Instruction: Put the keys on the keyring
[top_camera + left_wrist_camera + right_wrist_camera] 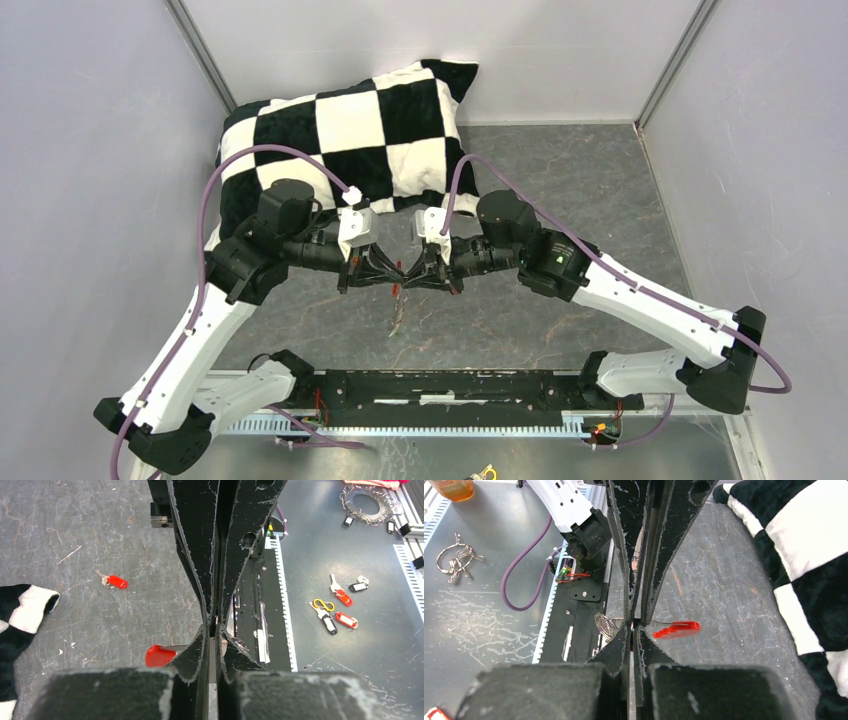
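The keyring hangs between my two grippers. Its red fob [676, 629] sticks out on one side and its silvery ring [606, 626] on the other, joined by thin wire. The fob also shows in the left wrist view [160, 656], and a red speck with a thin chain [397, 315] shows from above. My left gripper [215, 630] and right gripper [634, 626] meet tip to tip above the table, both shut on that wire. A tiny red-headed key [116, 581] lies on the grey table. The green key is out of view.
A black-and-white checkered pillow [350, 140] lies at the back, close behind the grippers. A black rail [450, 385] runs along the near edge. Beyond it lie several spare key tags [335, 605] and loose rings [456, 560]. Grey walls close in both sides.
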Robot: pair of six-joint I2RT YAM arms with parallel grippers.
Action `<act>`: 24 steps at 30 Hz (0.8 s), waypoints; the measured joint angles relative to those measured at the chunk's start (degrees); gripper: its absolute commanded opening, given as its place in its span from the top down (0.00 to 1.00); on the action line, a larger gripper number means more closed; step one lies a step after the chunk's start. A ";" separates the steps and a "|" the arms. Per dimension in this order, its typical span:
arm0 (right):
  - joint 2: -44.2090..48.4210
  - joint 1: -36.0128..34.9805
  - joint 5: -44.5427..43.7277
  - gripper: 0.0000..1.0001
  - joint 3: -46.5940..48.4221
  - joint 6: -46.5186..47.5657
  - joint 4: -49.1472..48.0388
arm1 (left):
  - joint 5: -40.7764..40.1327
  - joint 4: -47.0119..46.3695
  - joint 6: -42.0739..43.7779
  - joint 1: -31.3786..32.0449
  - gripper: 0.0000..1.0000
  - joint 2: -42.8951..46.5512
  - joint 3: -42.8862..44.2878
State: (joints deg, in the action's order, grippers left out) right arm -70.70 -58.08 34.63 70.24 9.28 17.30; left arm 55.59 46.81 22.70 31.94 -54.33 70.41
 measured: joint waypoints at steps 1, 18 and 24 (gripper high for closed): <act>-0.13 0.02 0.04 0.99 0.20 -0.22 0.22 | 0.00 0.09 0.02 0.00 0.98 -0.07 0.04; 2.38 -0.13 0.31 0.89 -3.23 -4.07 -7.26 | 1.09 -2.54 1.11 0.02 0.98 3.65 -0.55; 5.86 -0.31 -1.70 0.69 -6.62 -5.99 -13.81 | 3.93 -4.35 0.96 0.07 0.98 4.57 -0.52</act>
State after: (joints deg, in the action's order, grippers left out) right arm -64.84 -58.39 32.93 63.61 3.29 3.49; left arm 59.53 42.46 23.66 32.01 -49.76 69.89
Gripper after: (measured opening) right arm 0.278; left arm 0.022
